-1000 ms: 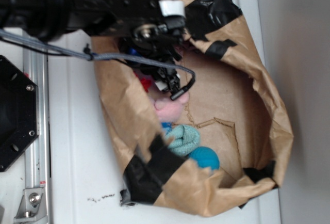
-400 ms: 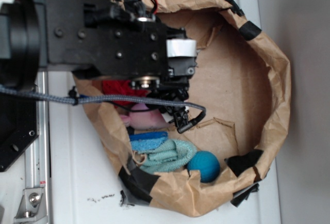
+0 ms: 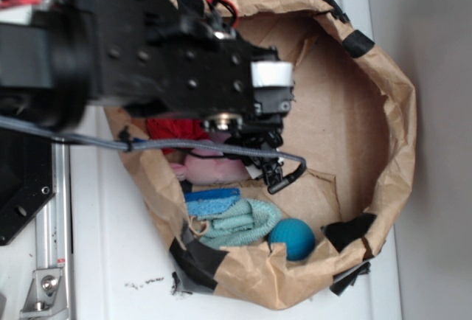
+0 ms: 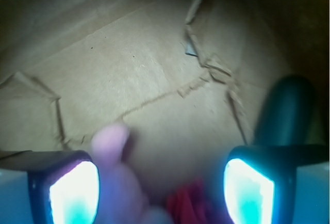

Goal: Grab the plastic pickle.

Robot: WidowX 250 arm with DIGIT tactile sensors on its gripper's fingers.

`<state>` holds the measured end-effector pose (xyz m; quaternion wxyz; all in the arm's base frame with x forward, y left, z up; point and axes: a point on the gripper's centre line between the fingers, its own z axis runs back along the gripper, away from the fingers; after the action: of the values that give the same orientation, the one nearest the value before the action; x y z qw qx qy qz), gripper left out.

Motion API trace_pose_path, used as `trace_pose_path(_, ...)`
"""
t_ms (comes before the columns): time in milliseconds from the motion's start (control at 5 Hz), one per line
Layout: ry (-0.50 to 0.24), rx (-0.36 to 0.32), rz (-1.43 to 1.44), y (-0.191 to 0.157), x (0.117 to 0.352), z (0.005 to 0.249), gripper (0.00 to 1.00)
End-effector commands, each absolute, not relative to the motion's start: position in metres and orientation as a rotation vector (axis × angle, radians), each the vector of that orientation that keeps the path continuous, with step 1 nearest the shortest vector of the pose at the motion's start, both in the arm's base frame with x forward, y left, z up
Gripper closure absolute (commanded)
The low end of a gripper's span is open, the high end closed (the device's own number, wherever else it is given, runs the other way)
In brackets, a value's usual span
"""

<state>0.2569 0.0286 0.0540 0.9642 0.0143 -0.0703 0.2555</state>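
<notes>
In the wrist view the gripper stands wide with nothing between its two glowing fingers, which sit at the lower left and lower right over the brown paper floor of the bag. Between them a blurred pink plush pokes up near the left finger, and a bit of red cloth shows at the bottom edge. At the right, the plastic pickle rises just behind the right finger: a smooth, dark teal-green oblong with a rounded, glossy top end, its lower part hidden by that finger.

In the exterior view the arm covers the pickle; along the bag's lower wall lie a blue cloth, a light green cloth and a blue ball.
</notes>
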Motion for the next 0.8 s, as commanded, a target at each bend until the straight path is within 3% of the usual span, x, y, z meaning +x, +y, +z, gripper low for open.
trace_pose_path(0,-0.223,0.073,0.534,0.07,0.242,0.063,0.0)
trace_pose_path(200,-0.245,0.091,0.547,0.086,0.231,0.073,0.0)
trace_pose_path(600,-0.191,0.086,0.577,0.104,0.229,0.056,0.0)
